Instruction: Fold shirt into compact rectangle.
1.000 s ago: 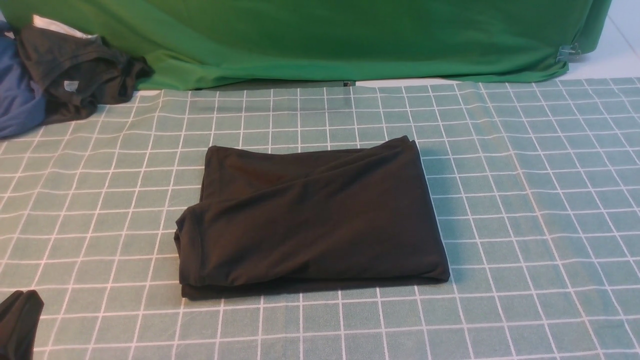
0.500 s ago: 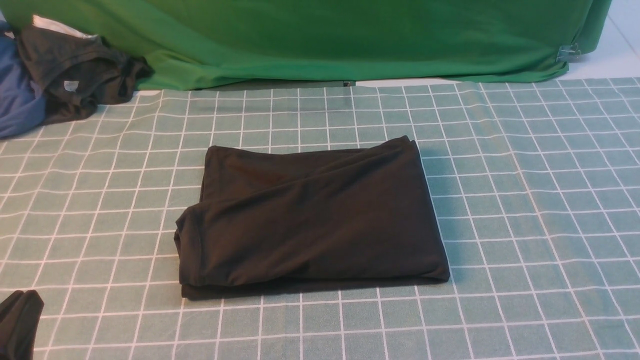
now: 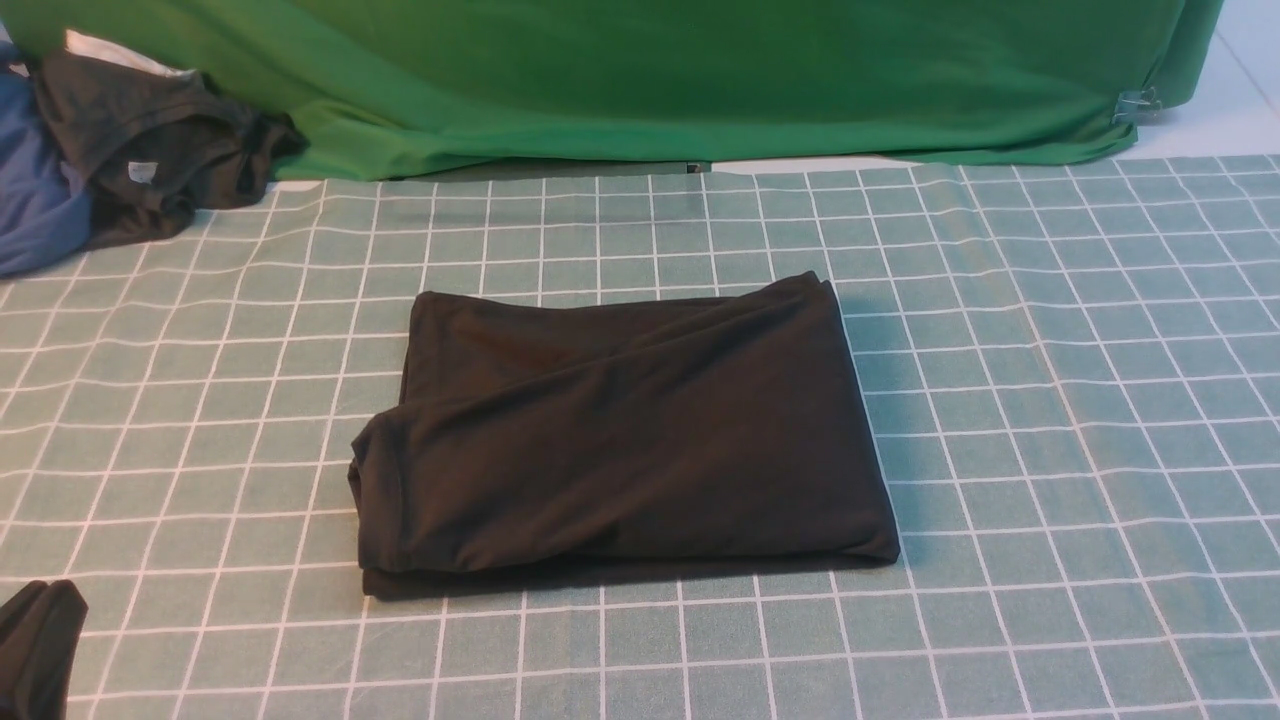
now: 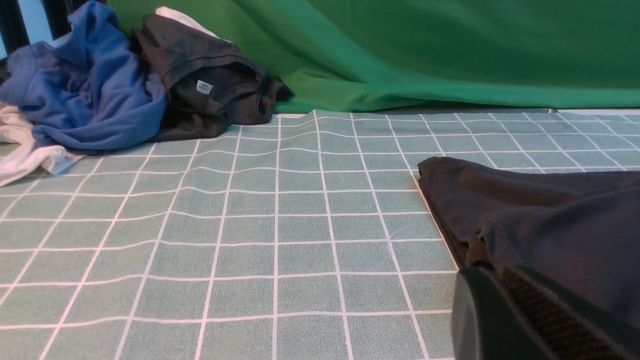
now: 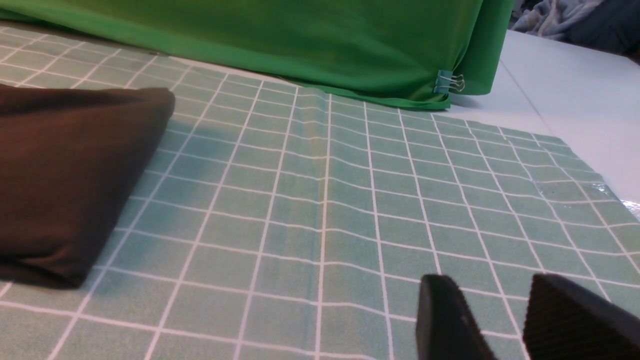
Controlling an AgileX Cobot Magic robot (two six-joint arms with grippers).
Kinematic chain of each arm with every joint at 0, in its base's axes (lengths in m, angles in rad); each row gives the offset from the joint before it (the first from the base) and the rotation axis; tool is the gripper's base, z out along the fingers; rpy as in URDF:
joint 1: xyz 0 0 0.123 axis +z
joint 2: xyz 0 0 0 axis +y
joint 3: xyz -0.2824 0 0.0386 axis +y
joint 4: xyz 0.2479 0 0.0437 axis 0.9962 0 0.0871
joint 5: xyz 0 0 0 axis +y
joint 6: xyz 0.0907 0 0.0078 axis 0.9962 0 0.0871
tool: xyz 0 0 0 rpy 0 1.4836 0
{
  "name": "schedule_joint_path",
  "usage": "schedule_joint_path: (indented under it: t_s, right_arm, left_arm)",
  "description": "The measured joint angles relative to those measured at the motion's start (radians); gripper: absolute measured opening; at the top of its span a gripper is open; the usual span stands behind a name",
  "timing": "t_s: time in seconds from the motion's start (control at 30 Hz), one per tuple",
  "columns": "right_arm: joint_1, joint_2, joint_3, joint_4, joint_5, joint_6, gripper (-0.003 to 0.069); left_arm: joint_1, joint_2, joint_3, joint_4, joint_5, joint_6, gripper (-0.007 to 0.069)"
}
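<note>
The black shirt [image 3: 620, 440] lies folded into a rough rectangle in the middle of the checked tablecloth [image 3: 1050, 400], its print and label hidden. The left wrist view shows its layered left edge [image 4: 550, 210]; the right wrist view shows its right corner [image 5: 65, 175]. My left gripper [image 3: 35, 640] sits at the near left corner, well clear of the shirt. Its fingers [image 4: 495, 272] are shut together with nothing between them. My right gripper [image 5: 492, 287] is outside the front view. It hovers low over bare cloth to the right of the shirt, open and empty.
A pile of clothes sits at the back left: a blue garment [image 3: 35, 200] and a smaller dark garment with a grey tag [image 3: 150, 150]. A green drape [image 3: 700, 80] closes off the back, held by a clip [image 3: 1138, 103]. Bare white table [image 5: 565, 100] shows beyond the cloth's right edge.
</note>
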Motion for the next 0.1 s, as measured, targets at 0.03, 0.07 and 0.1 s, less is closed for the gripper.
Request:
schedule_joint_path:
  t_s: [0.03, 0.07, 0.1]
  right_arm:
    - [0.0, 0.0, 0.0, 0.0, 0.0, 0.0, 0.0237]
    - [0.0, 0.0, 0.0, 0.0, 0.0, 0.0, 0.0237]
    - [0.0, 0.0, 0.0, 0.0, 0.0, 0.0, 0.0237]
  left_arm:
    - [0.0, 0.0, 0.0, 0.0, 0.0, 0.0, 0.0015]
    - [0.0, 0.0, 0.0, 0.0, 0.0, 0.0, 0.0015]
    - [0.0, 0.0, 0.0, 0.0, 0.0, 0.0, 0.0015]
